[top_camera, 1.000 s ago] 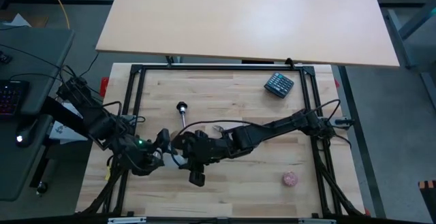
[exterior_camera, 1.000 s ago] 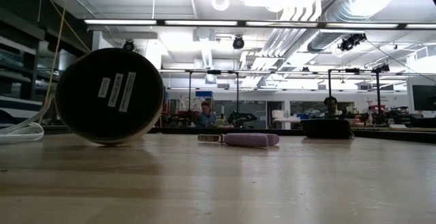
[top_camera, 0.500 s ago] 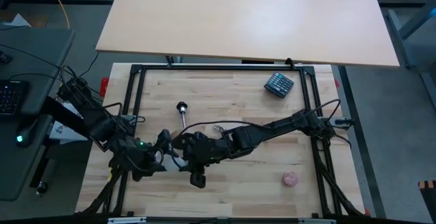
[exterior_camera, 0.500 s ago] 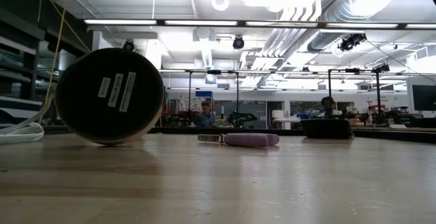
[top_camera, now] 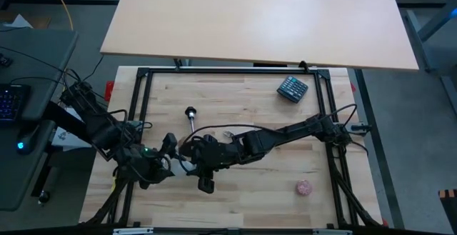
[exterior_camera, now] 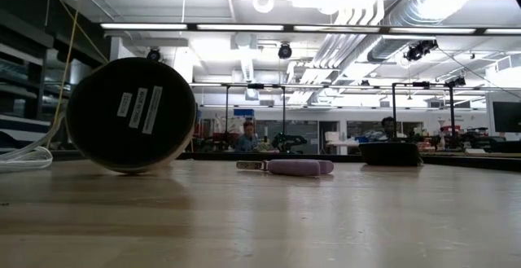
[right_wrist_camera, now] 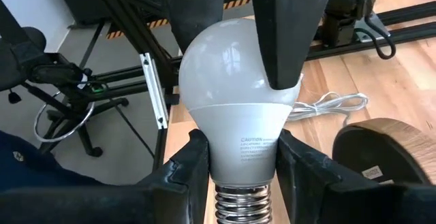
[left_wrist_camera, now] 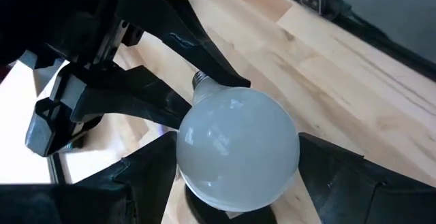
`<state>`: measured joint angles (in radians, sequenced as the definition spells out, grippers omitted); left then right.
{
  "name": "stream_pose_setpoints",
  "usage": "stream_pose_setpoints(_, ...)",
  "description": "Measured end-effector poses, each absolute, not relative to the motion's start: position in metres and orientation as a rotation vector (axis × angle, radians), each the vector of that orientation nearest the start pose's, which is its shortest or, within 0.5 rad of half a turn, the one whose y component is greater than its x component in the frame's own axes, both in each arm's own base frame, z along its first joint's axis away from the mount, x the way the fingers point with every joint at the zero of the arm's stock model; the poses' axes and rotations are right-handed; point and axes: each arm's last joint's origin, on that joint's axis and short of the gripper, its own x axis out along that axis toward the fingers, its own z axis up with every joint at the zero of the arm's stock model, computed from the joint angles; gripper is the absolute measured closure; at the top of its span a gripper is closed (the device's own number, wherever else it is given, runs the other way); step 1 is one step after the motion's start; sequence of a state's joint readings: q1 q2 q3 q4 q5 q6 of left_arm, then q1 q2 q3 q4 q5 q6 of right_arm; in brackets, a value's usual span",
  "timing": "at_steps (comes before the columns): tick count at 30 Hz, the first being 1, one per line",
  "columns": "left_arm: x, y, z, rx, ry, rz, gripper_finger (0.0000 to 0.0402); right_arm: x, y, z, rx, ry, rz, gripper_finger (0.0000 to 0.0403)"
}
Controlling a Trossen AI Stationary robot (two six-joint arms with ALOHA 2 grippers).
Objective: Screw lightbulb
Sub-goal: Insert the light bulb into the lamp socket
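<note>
Barely anything has moved since the earlier frame — in the high view both arms are still in about the same place over the worktop, and that's about it.

The lightbulb is off the wood, held between the two arms over the near-left part of the worktop. Right now it's in a double grip: the left pincer has its fingers spread wide around the frosted round head, one finger on each side, while the right pincer is closed narrower on the neck, just above the metal screw threads. My guess is this is a handover, or a re-grip so one arm ends up with the threads pointing free and the base clear for turning.

The lamp base — wooden disc with the black socket — lies tipped on its side close by, its underside with stickers facing the low camera, and its edge shows just beside the bulb in the right wrist view. The white cable trails across the wood behind it. So the socket isn't lined up with the threads yet; screwing hasn't started, I'd say.

Farther out, well apart from the action, sit a calculator and a pinkish ball.
</note>
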<state>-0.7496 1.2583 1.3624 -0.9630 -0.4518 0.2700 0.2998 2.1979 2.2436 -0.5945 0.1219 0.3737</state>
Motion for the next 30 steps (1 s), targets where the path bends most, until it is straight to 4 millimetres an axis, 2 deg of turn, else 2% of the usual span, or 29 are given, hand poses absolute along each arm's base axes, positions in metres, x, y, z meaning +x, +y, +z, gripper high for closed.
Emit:
stream_pose_setpoints(7, 0.1820, -0.1525, 0.3687, 0.723, 0.688, -0.418, 0.0116, 0.4782, 0.1443, 0.3381, 0.257, 0.560, 0.072, 0.0274)
stream_pose_setpoints(16, 0.1823, -0.1524, 0.3665, 0.797, 0.696, -0.406, 0.0040, 0.4798, 0.1427, 0.3398, 0.258, 0.532, 0.043, 0.0274)
stream_pose_setpoints(23, 0.1827, -0.1520, 0.3666, 0.727, 0.707, -0.374, 0.0035, 0.4804, 0.1426, 0.3411, 0.238, 0.515, 0.043, 0.0274)
stream_pose_setpoints(30, 0.1859, -0.1522, 0.3660, 0.731, 0.700, -0.343, 0.0035, 0.4806, 0.1432, 0.3419, 0.236, 0.508, 0.049, 0.0274)
